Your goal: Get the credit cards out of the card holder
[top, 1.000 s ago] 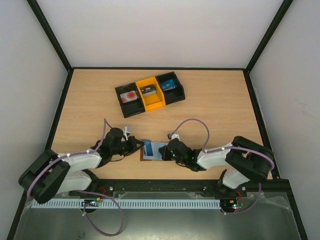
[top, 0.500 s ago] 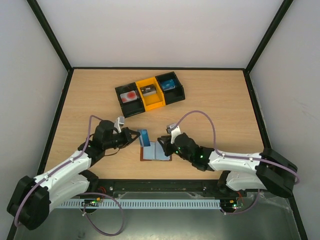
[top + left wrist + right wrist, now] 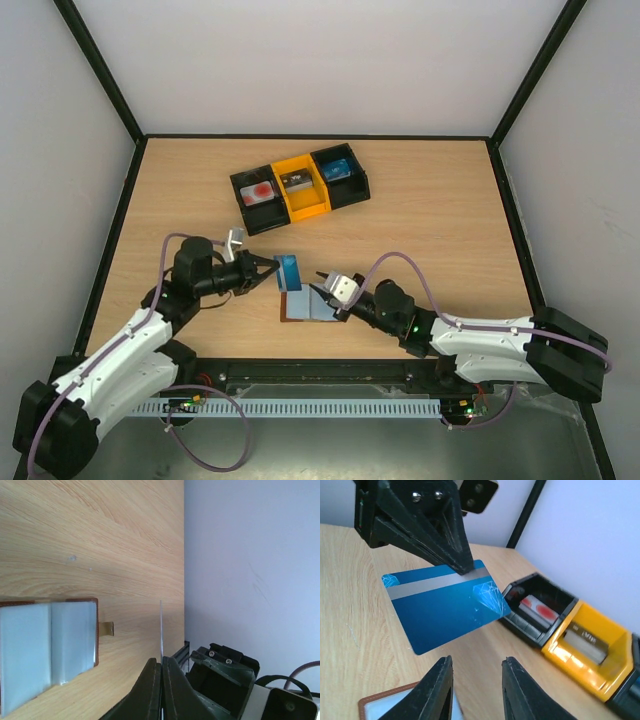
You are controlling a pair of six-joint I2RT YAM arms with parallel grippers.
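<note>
Jaws of the left gripper point(image 3: 271, 272) pinch a blue credit card point(image 3: 445, 605) near the open card holder point(image 3: 305, 306), the right gripper point(image 3: 476, 685) hovering close, jaws slightly spread.

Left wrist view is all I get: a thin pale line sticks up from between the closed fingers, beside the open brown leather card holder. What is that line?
Observer: It is a blue plastic card with a grey stripe, edge-on to your camera. The left gripper pinches one edge and holds it above the table, apart from the brown card holder.
Operator: Where is the other arm?
Observer: The right gripper is by the holder's right side, jaws apart, with nothing between them.
Operator: Any cards already out?
Observer: Yes. The black-and-yellow three-part tray at the far side holds cards, including a whitish card with a red round mark in its left black compartment.
</note>
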